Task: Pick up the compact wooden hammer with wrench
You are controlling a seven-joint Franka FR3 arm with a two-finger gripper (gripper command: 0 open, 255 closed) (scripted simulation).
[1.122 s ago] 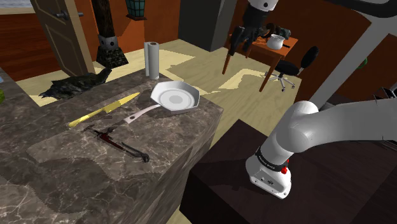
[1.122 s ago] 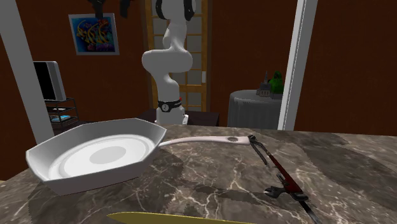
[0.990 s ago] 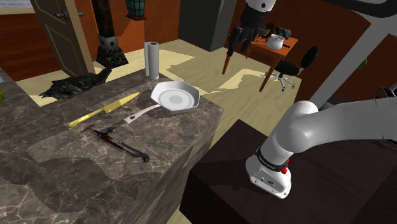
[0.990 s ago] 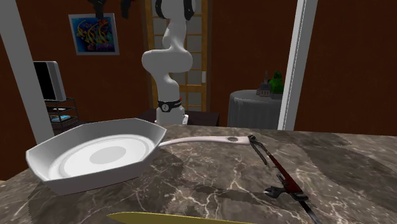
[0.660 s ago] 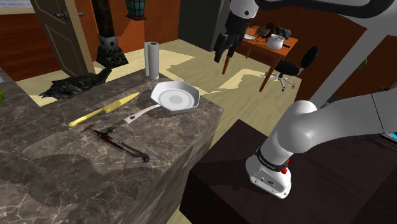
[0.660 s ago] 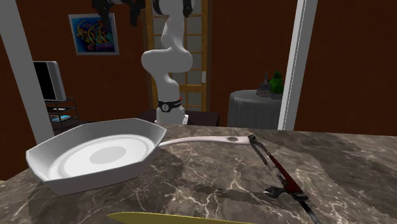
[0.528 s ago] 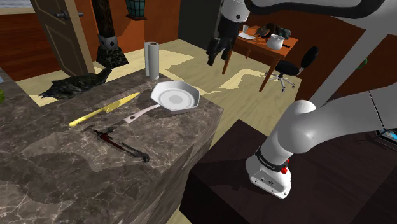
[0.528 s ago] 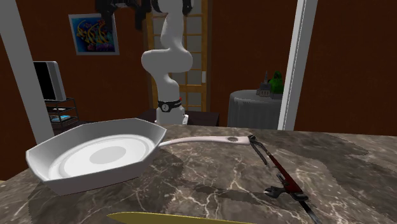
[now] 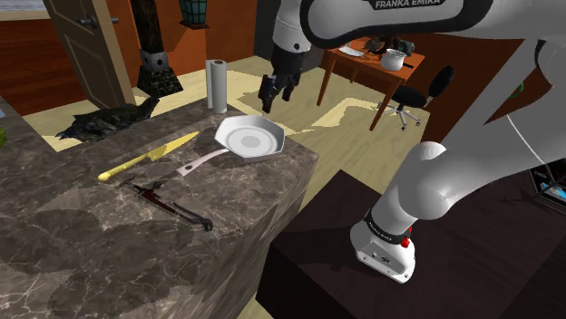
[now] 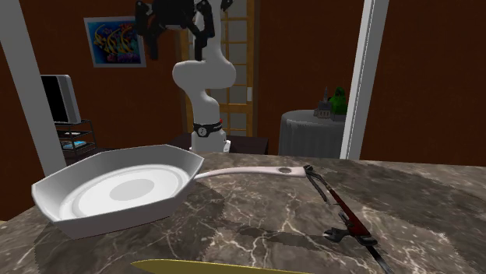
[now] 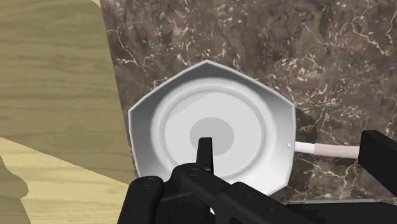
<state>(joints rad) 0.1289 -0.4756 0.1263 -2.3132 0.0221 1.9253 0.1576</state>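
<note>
Above pan (image 9: 249,139), hovering with hand (image 9: 275,98) open, mid-approach. Next, probably: cross bench (image 9: 91,240) to hammer (image 9: 168,204), straddle handle, lower, close.

open air over the marble counter (image 9: 82,245); lying low by the hammer with wrench (image 9: 168,204): white pan (image 9: 249,139), yellow knife (image 9: 150,155); upright paper roll (image 9: 218,86) behind the pan.

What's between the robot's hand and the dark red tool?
The white pan, its handle reaching toward the dark red tool. The shoulder view shows the open gripper hanging above the pan.
</note>
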